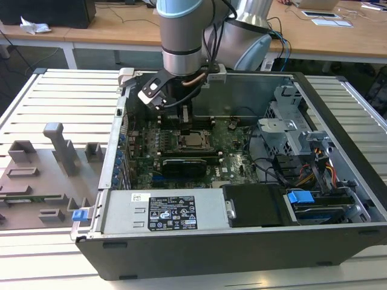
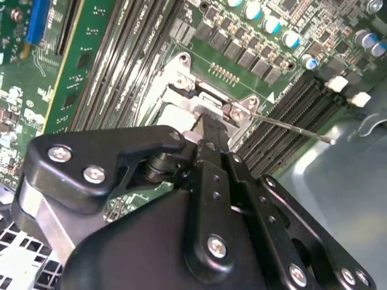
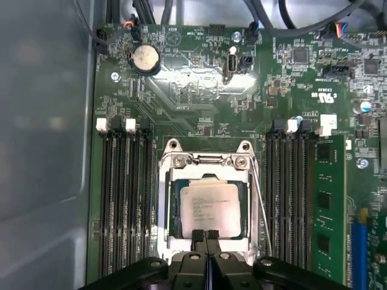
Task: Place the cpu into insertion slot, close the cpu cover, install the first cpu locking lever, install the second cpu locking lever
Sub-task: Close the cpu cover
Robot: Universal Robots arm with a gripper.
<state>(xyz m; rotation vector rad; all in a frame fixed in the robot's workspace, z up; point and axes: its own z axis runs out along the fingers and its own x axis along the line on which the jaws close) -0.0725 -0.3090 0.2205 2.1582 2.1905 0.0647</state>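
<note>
While memory slots point(image 3: 124, 199) flank the cpu cover point(image 3: 163, 199), the pincer point(image 3: 205, 234), fingers together and seemingly empty, hides one edge.

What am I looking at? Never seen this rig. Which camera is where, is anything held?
One robot arm reaches into an open computer case lying on a slatted table. The exterior view comes from a camera off the arm; both wrist views ride on it, looking past its gripper. On the green motherboard, the cpu sits in the insertion slot, with the cpu cover framing it. The gripper's fingers are shut, tips at the cover's edge; nothing visibly held. A thin wire lever sticks out beside the socket.
</note>
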